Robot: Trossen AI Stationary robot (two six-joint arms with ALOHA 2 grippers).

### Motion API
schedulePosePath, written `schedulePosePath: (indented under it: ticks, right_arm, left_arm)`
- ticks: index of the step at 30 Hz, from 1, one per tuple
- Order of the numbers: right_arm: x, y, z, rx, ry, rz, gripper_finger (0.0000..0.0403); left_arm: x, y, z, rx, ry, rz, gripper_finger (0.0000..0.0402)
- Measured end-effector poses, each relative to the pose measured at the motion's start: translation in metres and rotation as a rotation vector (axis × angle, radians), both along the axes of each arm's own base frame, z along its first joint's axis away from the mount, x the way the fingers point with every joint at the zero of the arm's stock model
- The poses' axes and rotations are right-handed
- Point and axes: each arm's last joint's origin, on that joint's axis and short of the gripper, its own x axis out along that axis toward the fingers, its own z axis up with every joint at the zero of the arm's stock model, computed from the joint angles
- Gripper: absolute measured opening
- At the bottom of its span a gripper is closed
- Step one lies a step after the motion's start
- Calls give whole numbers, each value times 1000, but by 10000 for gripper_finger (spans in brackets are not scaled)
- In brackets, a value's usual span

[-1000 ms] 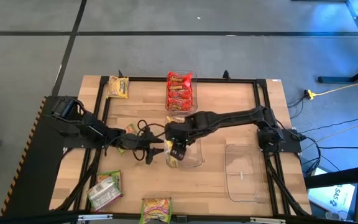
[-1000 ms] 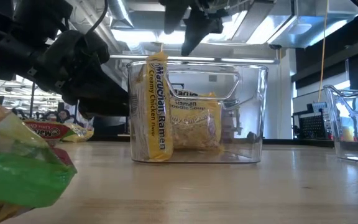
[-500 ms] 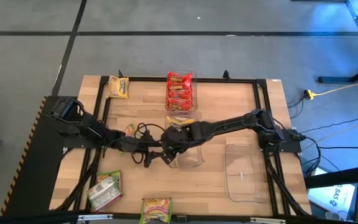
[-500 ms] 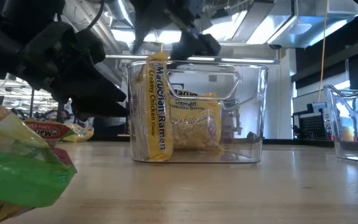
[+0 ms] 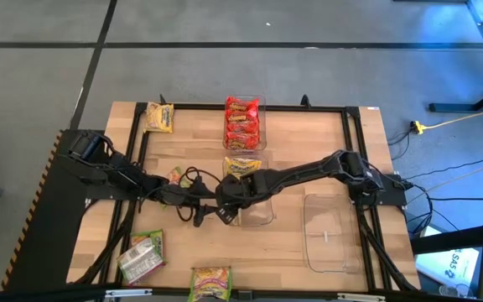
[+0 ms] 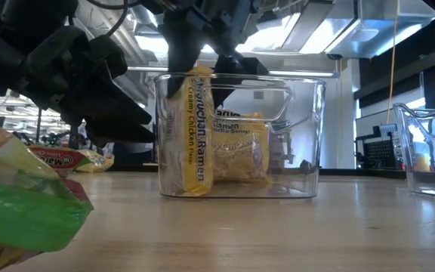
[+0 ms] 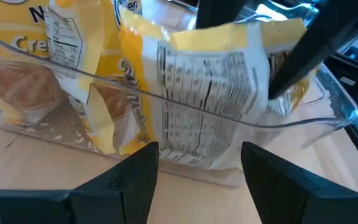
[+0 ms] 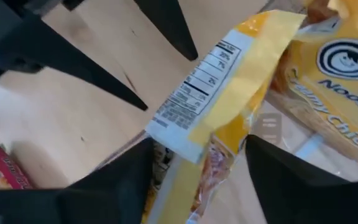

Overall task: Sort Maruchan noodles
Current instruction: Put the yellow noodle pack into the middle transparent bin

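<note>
A clear bin (image 5: 262, 214) mid-table holds yellow Maruchan packets. One yellow packet (image 6: 195, 136) stands on its lower edge against the bin's left wall, and another (image 6: 240, 147) leans behind it. My right gripper (image 6: 202, 64) is open above the bin, one finger on each side of the upright packet's top edge (image 8: 229, 81). My left gripper (image 7: 201, 180) is open and low, just outside the bin's left wall (image 5: 206, 211), pointing at the packets (image 7: 210, 106) through the plastic. My right gripper comes down from above over the upright yellow packet's top edge (image 8: 253, 37), with wide jaws straddling it. Whether a finger (image 7: 297, 56) touches the wrapper, I cannot tell. The packet stays standing in the bin on its lower edge.
A bin of red packets (image 5: 241, 122) sits at the far side, and another clear bin (image 5: 329, 231) stands at the right. Loose packets lie at the far left (image 5: 159, 117), under my left arm (image 5: 174, 176), and near the front edge (image 5: 141, 256) (image 5: 212, 281).
My right gripper has moved down and toward the table's left, from above the bin's middle to the upright packet's top. That packet has turned and tipped slightly in place.
</note>
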Motion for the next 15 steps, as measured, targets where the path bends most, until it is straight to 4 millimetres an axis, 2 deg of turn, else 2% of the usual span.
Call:
schedulePosePath:
  ticks: [11,15]
  right_arm:
    - [-1,0,-3,-37,27,36,58]
    - [-1,-1,-3,-63,27,66,29]
  left_arm:
    - [0,-1,1,9,-13,-16,222]
    - [0,-1,1,15,-11,-18,222]
